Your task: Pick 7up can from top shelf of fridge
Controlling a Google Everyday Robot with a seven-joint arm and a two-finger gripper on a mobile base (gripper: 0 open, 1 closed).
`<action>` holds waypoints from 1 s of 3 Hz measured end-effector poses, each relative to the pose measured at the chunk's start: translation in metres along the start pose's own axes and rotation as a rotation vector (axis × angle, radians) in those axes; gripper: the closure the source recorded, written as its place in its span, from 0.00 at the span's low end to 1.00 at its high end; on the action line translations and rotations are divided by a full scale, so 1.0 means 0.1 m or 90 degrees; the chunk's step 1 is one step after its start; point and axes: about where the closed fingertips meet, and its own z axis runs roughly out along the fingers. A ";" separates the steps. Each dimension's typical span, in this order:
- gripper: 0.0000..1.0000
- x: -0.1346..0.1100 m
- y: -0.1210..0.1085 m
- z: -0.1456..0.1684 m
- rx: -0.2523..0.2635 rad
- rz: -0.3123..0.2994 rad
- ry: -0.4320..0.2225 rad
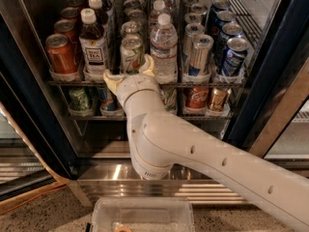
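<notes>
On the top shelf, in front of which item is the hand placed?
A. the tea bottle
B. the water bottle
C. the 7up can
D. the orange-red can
C: the hand is at the lower part of the 7up can, its fingers open with one on each side, between the tea bottle and the water bottle.

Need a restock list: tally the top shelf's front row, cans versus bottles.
Cans: 4 (orange-red can, 7up can, slim silver can, blue can)
Bottles: 2 (tea bottle, water bottle)
Total: 6
Gripper sits at the 7up can, jaws open.
</notes>
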 end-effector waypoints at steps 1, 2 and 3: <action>0.27 0.00 0.00 0.12 0.000 -0.004 0.002; 0.25 0.00 -0.02 0.18 0.007 -0.004 0.003; 0.24 0.03 -0.09 0.23 0.026 -0.003 0.008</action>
